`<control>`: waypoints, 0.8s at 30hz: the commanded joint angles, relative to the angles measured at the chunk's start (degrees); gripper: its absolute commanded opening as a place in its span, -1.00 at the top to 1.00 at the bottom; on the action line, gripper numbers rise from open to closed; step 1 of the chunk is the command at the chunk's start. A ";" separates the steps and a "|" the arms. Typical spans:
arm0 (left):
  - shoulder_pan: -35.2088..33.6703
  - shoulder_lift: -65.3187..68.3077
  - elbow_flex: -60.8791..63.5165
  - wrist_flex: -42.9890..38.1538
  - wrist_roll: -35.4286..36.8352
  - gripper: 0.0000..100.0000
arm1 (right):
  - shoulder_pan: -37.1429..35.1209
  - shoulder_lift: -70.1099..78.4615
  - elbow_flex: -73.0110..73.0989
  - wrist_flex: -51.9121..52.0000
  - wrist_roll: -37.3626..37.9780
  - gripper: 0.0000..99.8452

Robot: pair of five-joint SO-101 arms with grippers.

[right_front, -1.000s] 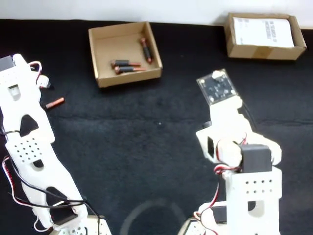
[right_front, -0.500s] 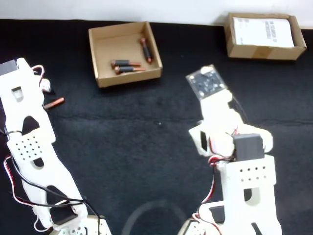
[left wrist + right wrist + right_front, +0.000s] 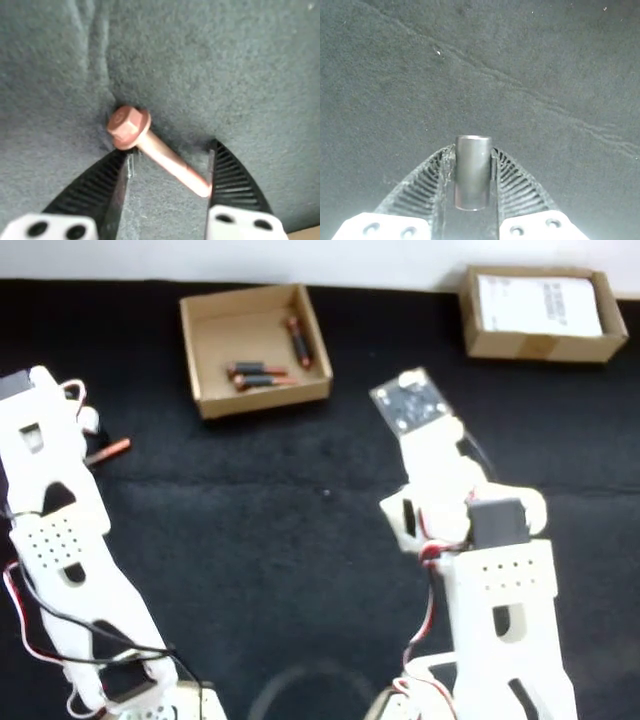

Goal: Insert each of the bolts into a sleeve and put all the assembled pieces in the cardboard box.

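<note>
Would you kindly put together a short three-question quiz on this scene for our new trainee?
1. True or false: the right gripper is shut on a sleeve.
2. How many assembled pieces lie in the cardboard box? A: two. B: three. C: five.
3. Fill in: the left gripper is open around a ___ lying on the cloth.

Key: 1 true; 2 B; 3 bolt.
</note>
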 commanded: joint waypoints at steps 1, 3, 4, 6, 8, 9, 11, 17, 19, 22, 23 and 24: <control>-1.89 1.01 -1.45 -0.26 2.20 0.60 | -0.57 0.13 -2.95 -0.66 -0.18 0.98; -2.15 1.71 -1.71 -0.44 2.46 0.72 | -0.57 0.13 -2.95 -0.48 -0.18 0.98; -2.15 1.71 -1.71 -0.44 2.46 0.80 | -0.57 0.04 -2.95 -0.40 -0.18 0.98; -2.07 1.89 -1.71 -0.53 2.46 0.99 | -0.57 -0.13 -2.95 -0.40 -0.18 0.98; -1.89 1.98 -1.71 -0.70 2.46 0.96 | -0.57 -0.31 -2.95 -0.31 -0.18 0.98; -1.80 1.98 -1.71 -0.79 2.46 0.98 | -0.57 -0.31 -2.95 -0.22 -0.18 0.98; -1.80 1.98 -1.71 -0.70 2.46 0.98 | -0.57 -0.40 -2.95 -0.13 -0.18 0.98; 1.19 1.71 -2.24 0.35 -2.99 0.98 | -0.31 -0.48 -3.03 1.19 -0.18 0.98; 2.51 1.71 -4.53 2.02 -5.89 0.98 | -0.31 -0.48 -3.21 1.63 -0.18 0.98; 5.23 1.71 -10.15 5.36 -13.10 0.98 | -0.31 -0.31 -4.88 1.36 -0.09 0.98; 5.93 1.71 -12.88 6.86 -16.09 0.98 | -0.48 -0.04 -5.14 1.36 -0.09 0.98; 6.64 1.71 -15.87 8.26 -19.43 0.98 | -0.66 0.04 -5.05 1.01 -0.18 0.98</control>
